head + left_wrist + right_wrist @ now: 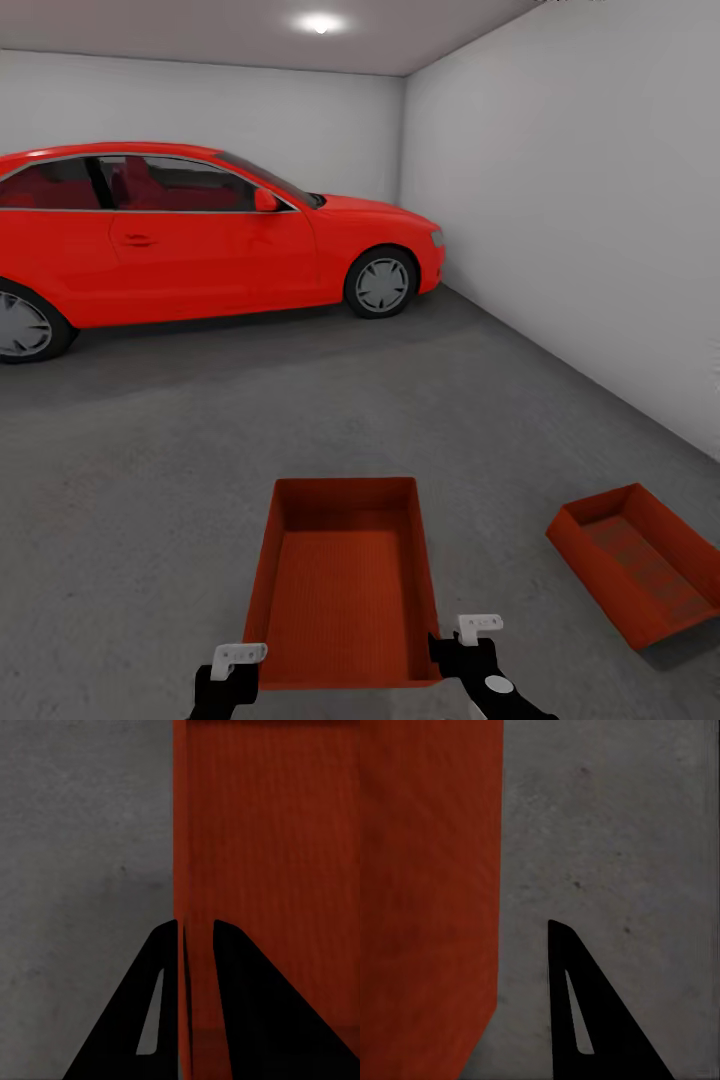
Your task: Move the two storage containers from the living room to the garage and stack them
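Observation:
One orange-red storage container (345,580) lies straight ahead of me, open top up, its ribbed bottom showing. My left gripper (232,685) is at its near left corner. In the left wrist view the left gripper (196,922) straddles the thin wall (183,870), one finger outside and one inside, shut on it. My right gripper (455,655) is at the near right corner. In the right wrist view one finger (585,1020) stands apart from the container's side (427,892), with bare floor (607,832) between; its other finger is hidden. The second storage container (640,570) rests on the floor to the right.
This is the garage, with a dark grey concrete floor (150,480). A red car (200,240) is parked across the back left. A pale grey wall (600,220) runs along the right, close behind the second container. A round ceiling light (320,22) glows overhead.

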Robot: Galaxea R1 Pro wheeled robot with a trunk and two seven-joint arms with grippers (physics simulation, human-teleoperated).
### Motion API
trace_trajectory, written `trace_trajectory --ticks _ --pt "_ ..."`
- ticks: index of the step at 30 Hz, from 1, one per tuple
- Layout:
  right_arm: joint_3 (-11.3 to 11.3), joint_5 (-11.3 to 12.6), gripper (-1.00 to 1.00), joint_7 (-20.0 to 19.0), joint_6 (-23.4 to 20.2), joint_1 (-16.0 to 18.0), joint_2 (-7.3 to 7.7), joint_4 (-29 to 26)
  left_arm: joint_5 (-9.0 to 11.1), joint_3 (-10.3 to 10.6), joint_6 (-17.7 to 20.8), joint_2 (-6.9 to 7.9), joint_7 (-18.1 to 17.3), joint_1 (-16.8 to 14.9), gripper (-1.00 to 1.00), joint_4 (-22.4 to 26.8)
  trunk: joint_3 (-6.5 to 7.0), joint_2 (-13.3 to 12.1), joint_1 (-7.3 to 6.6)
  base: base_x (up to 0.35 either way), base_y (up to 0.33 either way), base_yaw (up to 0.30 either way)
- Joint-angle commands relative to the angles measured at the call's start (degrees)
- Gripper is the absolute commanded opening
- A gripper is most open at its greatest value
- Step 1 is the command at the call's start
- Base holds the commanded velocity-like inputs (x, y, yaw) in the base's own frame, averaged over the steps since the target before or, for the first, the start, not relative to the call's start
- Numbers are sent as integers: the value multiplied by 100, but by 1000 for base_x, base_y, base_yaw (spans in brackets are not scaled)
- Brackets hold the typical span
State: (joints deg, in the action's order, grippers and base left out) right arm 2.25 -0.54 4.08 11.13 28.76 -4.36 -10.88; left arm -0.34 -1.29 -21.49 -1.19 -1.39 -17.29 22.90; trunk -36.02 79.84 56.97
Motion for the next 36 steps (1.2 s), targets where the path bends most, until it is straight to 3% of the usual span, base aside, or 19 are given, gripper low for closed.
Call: trace_trajectory --ticks 1,36 --pt "-41 2 -100 68 21 7 93 6 69 -91 -13 5 51 -2 -100 4 -4 3 0 5 0 -258" --pt "-41 2 -100 67 18 7 94 7 69 -91 -5 5 51 -2 -100 4 -4 3 0 0 0 -270"
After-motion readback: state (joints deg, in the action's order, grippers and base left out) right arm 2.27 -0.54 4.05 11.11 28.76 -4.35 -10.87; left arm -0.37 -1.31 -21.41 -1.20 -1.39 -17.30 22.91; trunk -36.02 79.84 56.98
